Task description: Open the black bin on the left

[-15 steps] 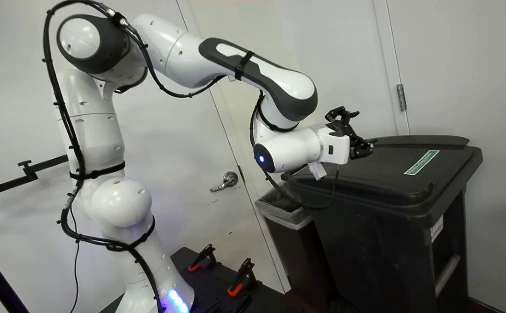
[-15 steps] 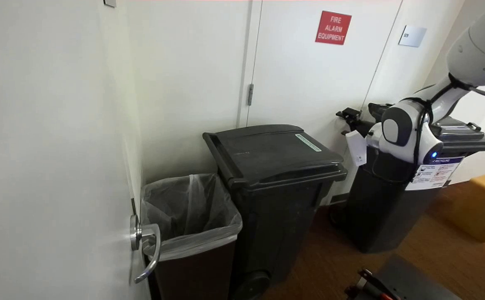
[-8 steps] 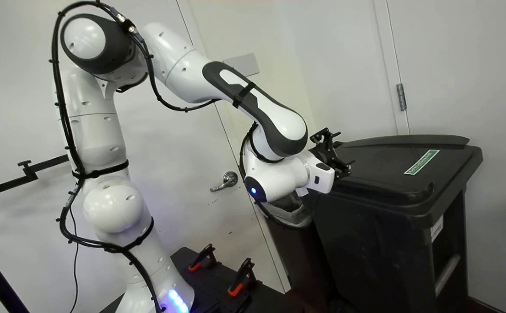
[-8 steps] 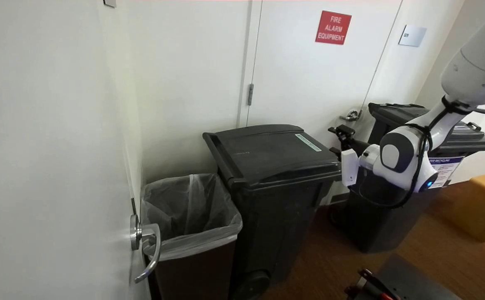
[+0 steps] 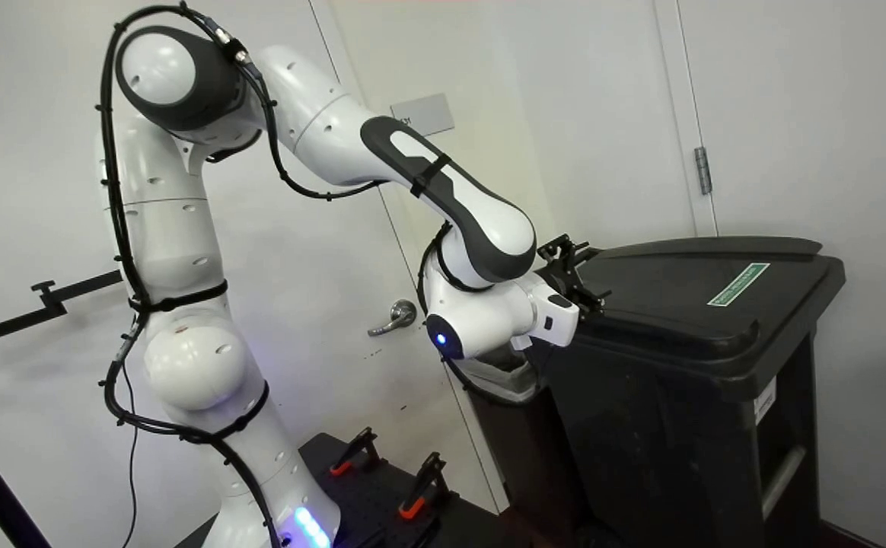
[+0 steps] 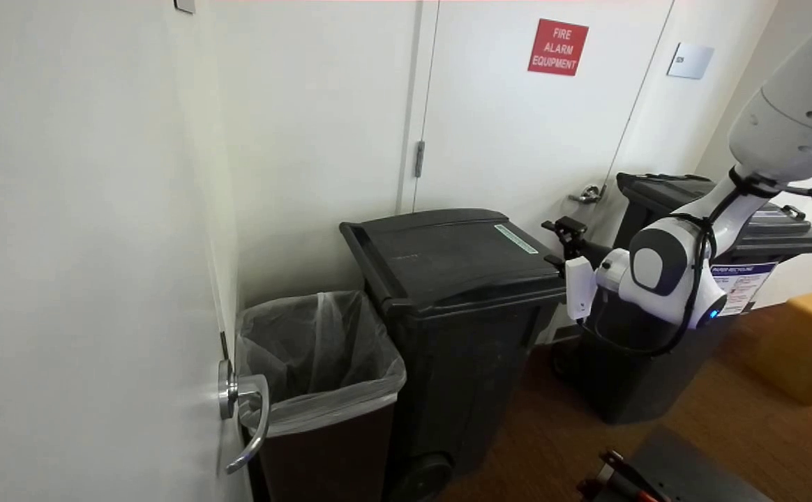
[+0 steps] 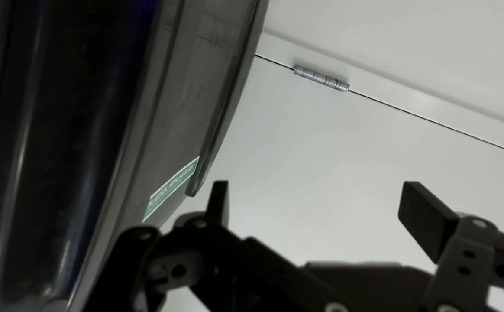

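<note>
Robotiq gripper (image 7: 315,199) just dropped nearer the closed lid (image 6: 451,258) of that black wheeled recycling bin (image 6: 458,348), jaws wide and empty, so lifting's probably next.

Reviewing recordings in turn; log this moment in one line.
gripper: open, empty | position: near lid | contact: unclear | left black bin: shut

The white arm (image 5: 329,148) rises from its blue-lit base (image 5: 291,495), bends at the elbow (image 5: 157,68) and slopes down to the wrist (image 5: 481,323), where the gripper (image 7: 317,201) has its fingers (image 7: 427,221) spread wide apart.
</note>
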`<action>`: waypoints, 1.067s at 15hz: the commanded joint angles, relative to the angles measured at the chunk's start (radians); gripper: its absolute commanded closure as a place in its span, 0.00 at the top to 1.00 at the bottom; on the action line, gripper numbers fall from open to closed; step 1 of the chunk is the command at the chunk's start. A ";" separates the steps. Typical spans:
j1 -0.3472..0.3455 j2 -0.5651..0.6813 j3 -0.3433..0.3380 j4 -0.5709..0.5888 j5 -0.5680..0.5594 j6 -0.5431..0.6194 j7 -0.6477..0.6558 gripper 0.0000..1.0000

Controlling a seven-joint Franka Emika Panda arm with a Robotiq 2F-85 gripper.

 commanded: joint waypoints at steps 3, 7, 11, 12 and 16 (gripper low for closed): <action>-0.080 0.070 0.047 -0.021 -0.005 -0.187 0.067 1.00; -0.119 0.186 0.071 -0.008 -0.003 -0.349 0.204 1.00; -0.138 0.280 0.083 0.015 -0.001 -0.433 0.323 1.00; -0.159 0.294 0.101 0.023 -0.001 -0.433 0.340 1.00; -0.230 0.322 0.159 0.069 -0.001 -0.399 0.384 1.00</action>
